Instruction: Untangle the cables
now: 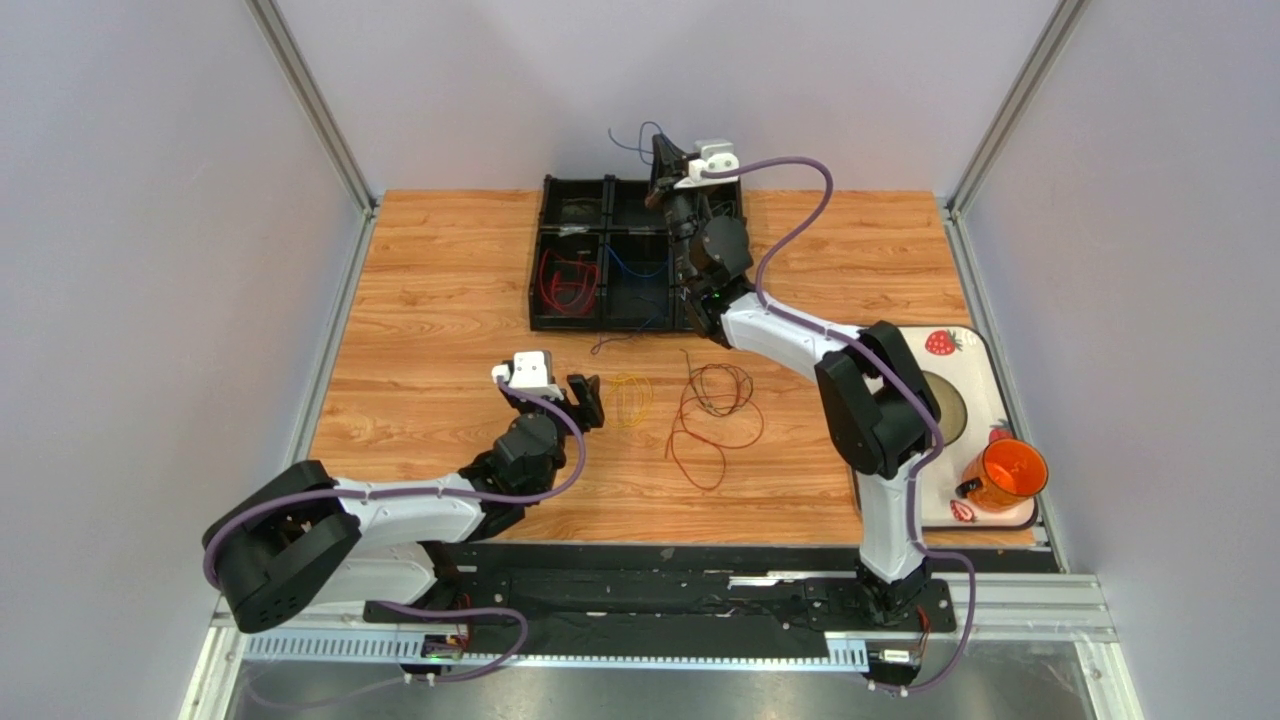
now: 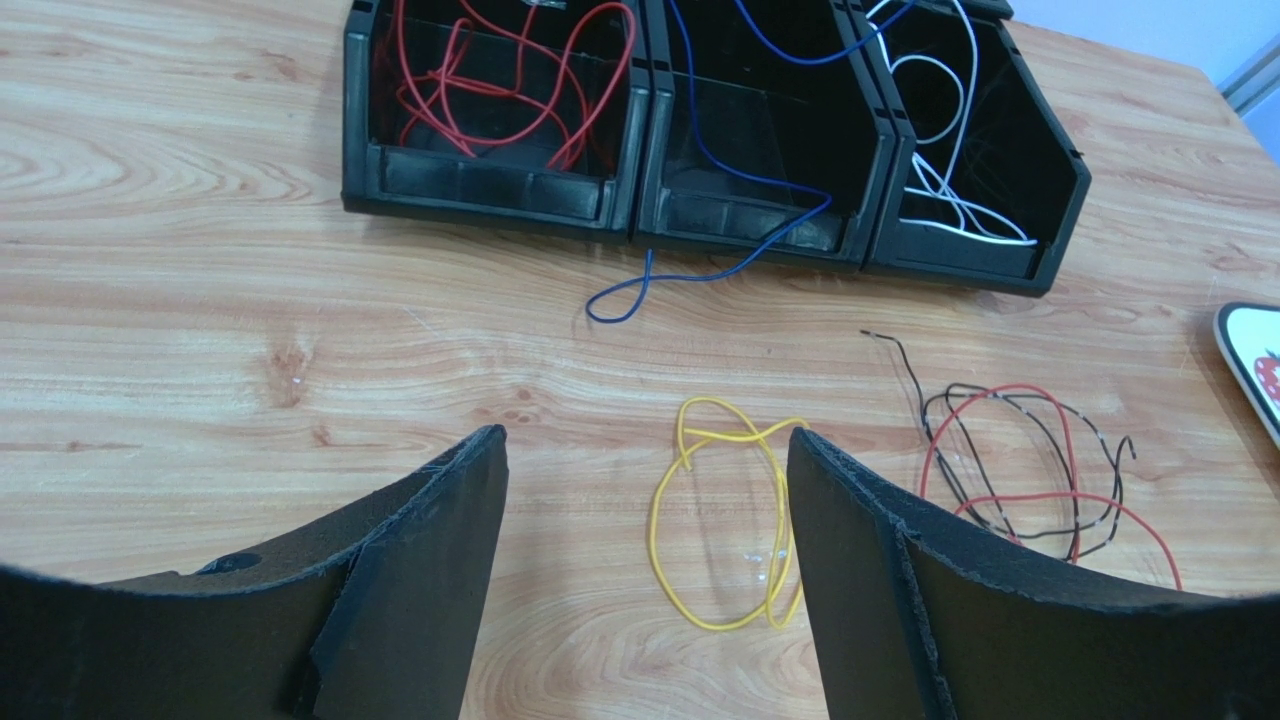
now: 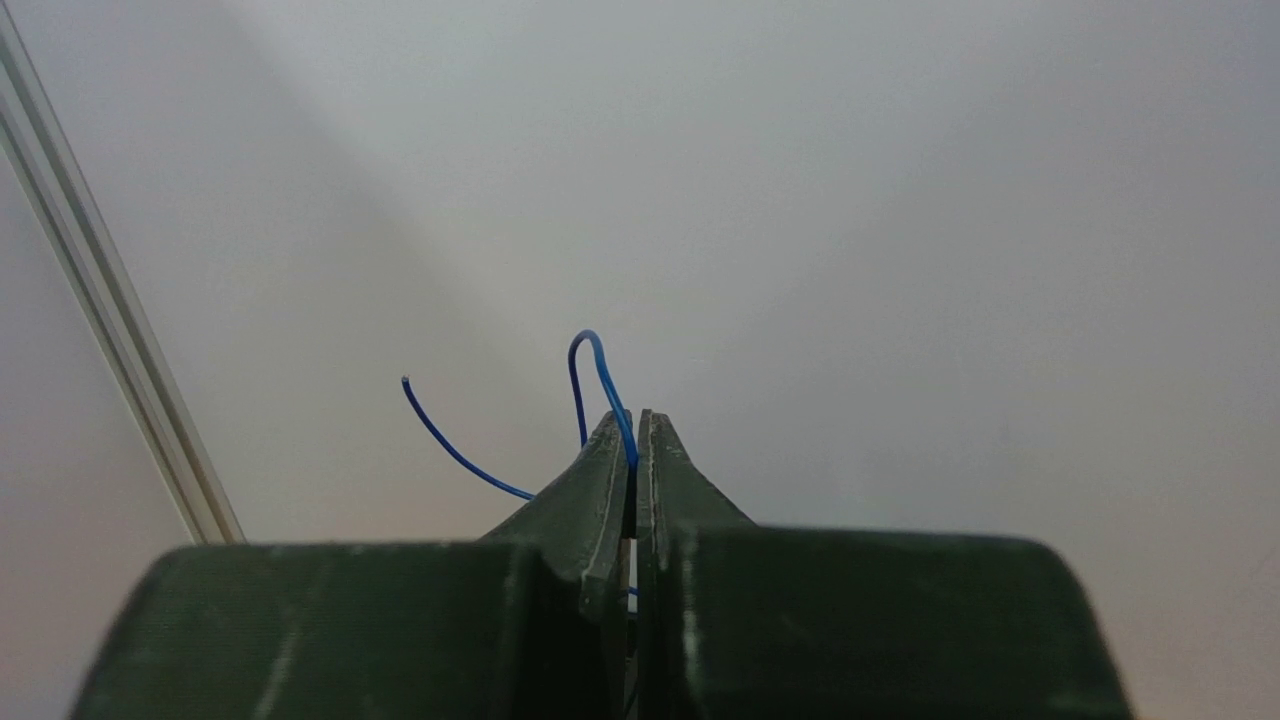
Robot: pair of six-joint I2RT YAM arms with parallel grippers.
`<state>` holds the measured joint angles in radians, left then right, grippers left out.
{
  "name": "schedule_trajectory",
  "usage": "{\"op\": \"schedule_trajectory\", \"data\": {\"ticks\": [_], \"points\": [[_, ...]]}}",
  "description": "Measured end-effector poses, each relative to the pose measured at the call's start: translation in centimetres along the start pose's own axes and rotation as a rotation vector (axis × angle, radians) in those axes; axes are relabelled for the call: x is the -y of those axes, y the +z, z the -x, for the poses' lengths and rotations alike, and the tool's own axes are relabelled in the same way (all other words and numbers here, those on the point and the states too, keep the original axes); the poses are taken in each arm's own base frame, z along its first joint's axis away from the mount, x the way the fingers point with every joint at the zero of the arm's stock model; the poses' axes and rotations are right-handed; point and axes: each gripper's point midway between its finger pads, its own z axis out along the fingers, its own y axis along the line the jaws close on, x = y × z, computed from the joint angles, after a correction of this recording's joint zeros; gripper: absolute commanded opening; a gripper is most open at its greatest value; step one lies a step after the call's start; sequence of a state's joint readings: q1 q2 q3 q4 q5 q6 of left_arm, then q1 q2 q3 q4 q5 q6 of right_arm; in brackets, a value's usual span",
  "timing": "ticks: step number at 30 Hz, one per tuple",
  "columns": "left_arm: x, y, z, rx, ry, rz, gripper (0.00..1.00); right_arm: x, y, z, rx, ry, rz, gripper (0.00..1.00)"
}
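Left gripper (image 2: pixel 643 450): jaws spread wide, holding nothing, poised over the yellow cable (image 2: pixel 655 525), which lies mid-table (image 2: pixel 226 300) toward the near edge. Red and dark cables (image 2: pixel 999 393): tangled loops just right of the yellow. Black bins (image 2: pixel 496 180), far edge: red cable (image 2: pixel 436 105); blue cable (image 2: pixel 721 275) spilling onto the table; white cable (image 2: pixel 962 225). Right gripper (image 3: pixel 637 428): clamped tight on a blue strand (image 3: pixel 601 375), raised above the bins

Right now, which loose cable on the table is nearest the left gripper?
The yellow cable: a single loop lying just in front of the open left gripper. The red and black tangle lies farther away, to the right.
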<state>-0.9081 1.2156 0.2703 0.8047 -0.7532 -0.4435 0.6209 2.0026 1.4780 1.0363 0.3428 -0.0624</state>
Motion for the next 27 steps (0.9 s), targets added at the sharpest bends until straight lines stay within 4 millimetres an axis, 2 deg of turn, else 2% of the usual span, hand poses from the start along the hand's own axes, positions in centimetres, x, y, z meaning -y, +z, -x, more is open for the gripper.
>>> {"op": "schedule_trajectory", "data": {"ticks": [4, 9, 13, 20, 27], "points": [[-0.1, 0.0, 0.0, 0.002, 0.000, 0.006, 0.77, -0.2, -0.3, -2.4, -0.040, 0.038, 0.000, 0.00], [-0.2, 0.0, 0.1, 0.005, 0.000, 0.010, 0.77, -0.1, -1.6, -7.9, -0.160, 0.055, -0.005, 0.00], [-0.2, 0.0, 0.1, 0.005, 0.000, 0.012, 0.76, 0.0, -2.6, -11.1, -0.240, 0.068, -0.013, 0.00], [-0.2, 0.0, 0.1, 0.005, 0.001, 0.012, 0.76, -0.1, -3.7, -13.5, -0.334, 0.141, -0.039, 0.00], [-0.3, 0.0, 0.1, 0.007, 0.000, 0.015, 0.76, 0.3, -7.0, -18.4, -0.583, 0.185, -0.103, 0.00]]}}
